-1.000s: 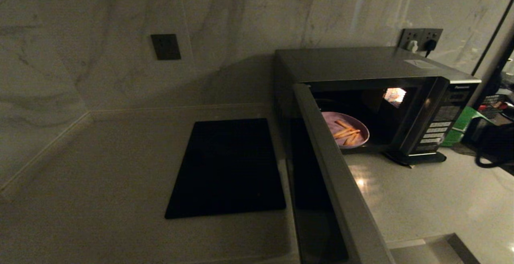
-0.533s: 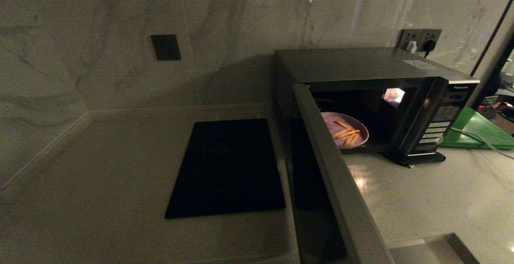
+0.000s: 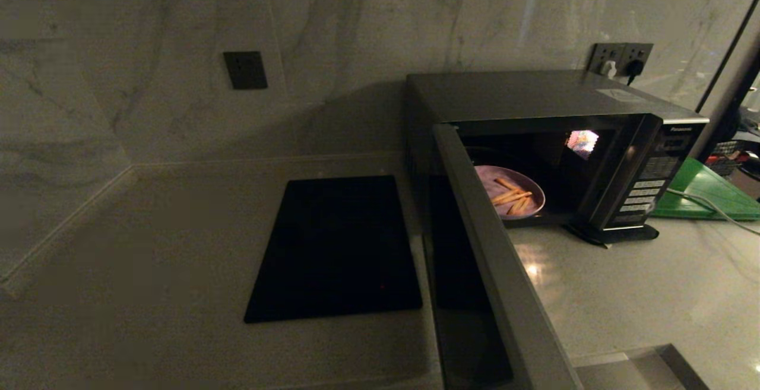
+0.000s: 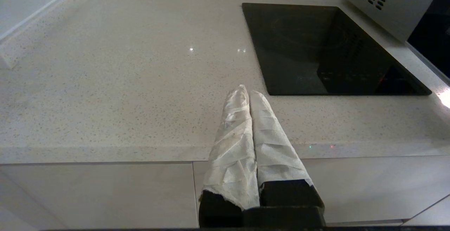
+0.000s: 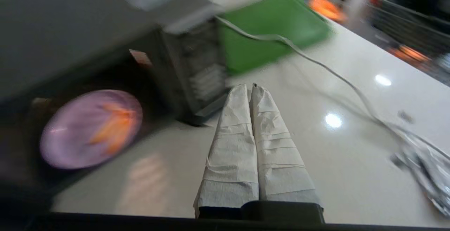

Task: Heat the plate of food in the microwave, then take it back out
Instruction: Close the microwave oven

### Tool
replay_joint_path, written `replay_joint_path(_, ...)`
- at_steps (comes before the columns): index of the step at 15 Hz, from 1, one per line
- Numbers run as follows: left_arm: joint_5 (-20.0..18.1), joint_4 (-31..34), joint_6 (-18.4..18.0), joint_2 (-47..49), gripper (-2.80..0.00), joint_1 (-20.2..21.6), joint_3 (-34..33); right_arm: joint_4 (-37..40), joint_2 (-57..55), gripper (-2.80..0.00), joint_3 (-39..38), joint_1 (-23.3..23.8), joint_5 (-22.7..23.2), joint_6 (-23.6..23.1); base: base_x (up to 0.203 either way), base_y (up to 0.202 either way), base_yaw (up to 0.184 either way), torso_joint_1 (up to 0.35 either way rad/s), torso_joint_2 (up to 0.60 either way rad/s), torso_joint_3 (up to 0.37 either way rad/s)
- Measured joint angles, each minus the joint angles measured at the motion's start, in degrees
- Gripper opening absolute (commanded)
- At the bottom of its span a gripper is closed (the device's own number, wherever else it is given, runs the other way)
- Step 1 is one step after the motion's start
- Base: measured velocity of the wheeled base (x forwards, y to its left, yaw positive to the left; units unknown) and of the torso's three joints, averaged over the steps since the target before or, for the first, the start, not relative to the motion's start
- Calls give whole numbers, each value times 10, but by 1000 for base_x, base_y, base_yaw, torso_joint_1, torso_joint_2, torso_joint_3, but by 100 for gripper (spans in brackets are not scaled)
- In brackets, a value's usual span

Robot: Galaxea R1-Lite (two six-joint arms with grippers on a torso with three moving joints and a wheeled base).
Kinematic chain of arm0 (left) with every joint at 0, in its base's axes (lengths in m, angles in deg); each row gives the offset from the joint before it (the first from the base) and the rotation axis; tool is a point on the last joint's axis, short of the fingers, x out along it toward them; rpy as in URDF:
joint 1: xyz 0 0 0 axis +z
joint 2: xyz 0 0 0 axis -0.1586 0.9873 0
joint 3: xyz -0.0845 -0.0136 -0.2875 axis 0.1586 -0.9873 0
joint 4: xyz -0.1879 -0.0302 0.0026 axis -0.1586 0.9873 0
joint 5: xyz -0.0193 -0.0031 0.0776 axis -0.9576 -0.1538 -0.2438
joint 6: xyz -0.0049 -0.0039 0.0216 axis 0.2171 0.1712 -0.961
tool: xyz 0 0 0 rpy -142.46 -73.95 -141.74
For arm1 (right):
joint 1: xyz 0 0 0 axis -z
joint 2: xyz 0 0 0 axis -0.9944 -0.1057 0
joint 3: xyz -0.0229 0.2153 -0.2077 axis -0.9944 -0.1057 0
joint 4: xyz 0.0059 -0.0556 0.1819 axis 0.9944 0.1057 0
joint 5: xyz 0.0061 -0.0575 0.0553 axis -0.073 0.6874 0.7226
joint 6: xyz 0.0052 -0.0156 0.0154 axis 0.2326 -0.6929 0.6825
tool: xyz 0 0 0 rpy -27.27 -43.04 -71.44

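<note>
The silver-grey microwave (image 3: 534,96) stands at the back right of the counter with its door (image 3: 499,271) swung wide open toward me. Inside sits the lilac plate of food (image 3: 516,197) with orange-tan sticks on it; the right wrist view shows the plate (image 5: 88,129) too. My right gripper (image 5: 249,87) hovers shut and empty over the counter in front of the microwave's button panel (image 5: 197,72), apart from the plate. My left gripper (image 4: 248,92) is shut and empty near the counter's front edge, beside the black cooktop (image 4: 327,51). Neither arm shows in the head view.
A flat green board (image 3: 706,191) lies right of the microwave with a white cable (image 5: 316,62) running across it. The black cooktop slab (image 3: 335,247) lies left of the open door. Bundled cable (image 5: 425,167) lies on the counter at the right.
A dark shape at the far right of the head view, covering the green board a second ago, has gone from view. The microwave door and plate have not moved.
</note>
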Motion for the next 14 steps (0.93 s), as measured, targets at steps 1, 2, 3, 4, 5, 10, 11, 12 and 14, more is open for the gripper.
replay_joint_path(1, 0, 0, 0, 0, -280, 0, 0, 0, -3, -280, 15, -12, 17, -1, 0, 0, 0, 0, 0, 0)
replay_joint_path(2, 0, 0, 0, 0, -280, 0, 0, 3, -6, -280, 31, -21, 39, -1, 0, 0, 0, 0, 0, 0)
replay_joint_path(3, 0, 0, 0, 0, -280, 0, 0, 11, -11, -280, 53, -29, 62, -1, 0, 0, 0, 0, 0, 0)
replay_joint_path(4, 0, 0, 0, 0, -280, 0, 0, 28, -17, -280, 81, -37, 80, -1, 0, 0, 0, 0, 0, 0)
replay_joint_path(5, 0, 0, 0, 0, -280, 0, 0, 48, -23, -280, 112, -44, 94, 1, 0, 0, 0, 0, 0, 0)
replay_joint_path(10, 0, 0, 0, 0, -280, 0, 0, 160, -69, -280, 268, -143, 149, 38, 0, 0, 0, 0, 0, 0)
replay_joint_path(11, 0, 0, 0, 0, -280, 0, 0, 179, -81, -280, 289, -167, 154, 49, 0, 0, 0, 0, 0, 0)
replay_joint_path(12, 0, 0, 0, 0, -280, 0, 0, 199, -92, -280, 306, -191, 158, 63, 0, 0, 0, 0, 0, 0)
replay_joint_path(14, 0, 0, 0, 0, -280, 0, 0, 229, -109, -280, 322, -238, 163, 90, 0, 0, 0, 0, 0, 0)
